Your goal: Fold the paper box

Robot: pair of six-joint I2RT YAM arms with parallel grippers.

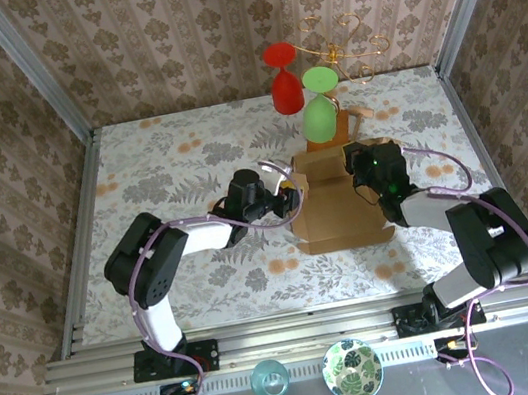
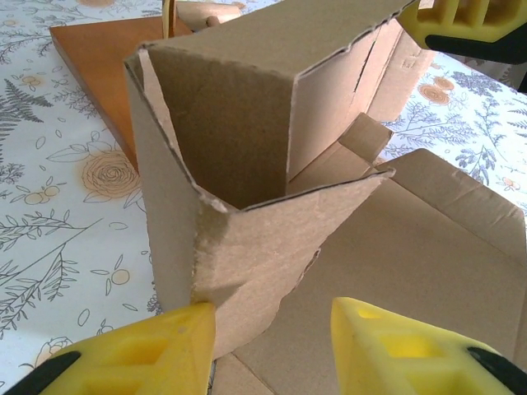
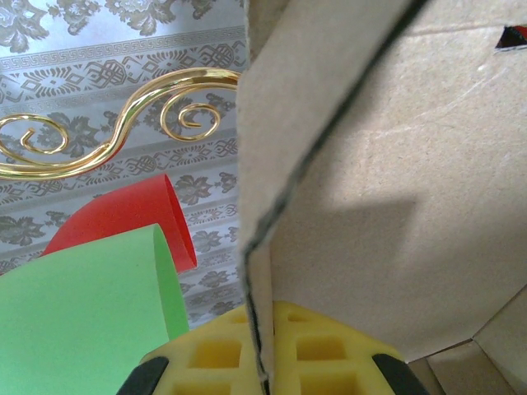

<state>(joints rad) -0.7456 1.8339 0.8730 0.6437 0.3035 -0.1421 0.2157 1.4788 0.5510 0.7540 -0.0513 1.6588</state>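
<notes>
The paper box (image 1: 339,207), tan corrugated cardboard, lies mid-table with its far walls folded upright. In the left wrist view the paper box (image 2: 247,164) shows a standing corner and a curved flap hanging toward my left gripper (image 2: 272,350). Its yellow fingers (image 2: 136,354) stand apart, the left one touching the corner wall and nothing clamped between them. In the top view the left gripper (image 1: 291,203) is at the box's left side. My right gripper (image 3: 262,354) is shut on the edge of an upright wall of the paper box (image 3: 395,189), at the far right corner (image 1: 355,158).
A wooden stand (image 2: 99,58) sits just behind the box, carrying a red glass (image 1: 284,82), a green glass (image 1: 321,115) and a gold scroll (image 3: 123,132). A teal glass (image 1: 270,379) and a patterned bowl (image 1: 352,370) rest on the near ledge.
</notes>
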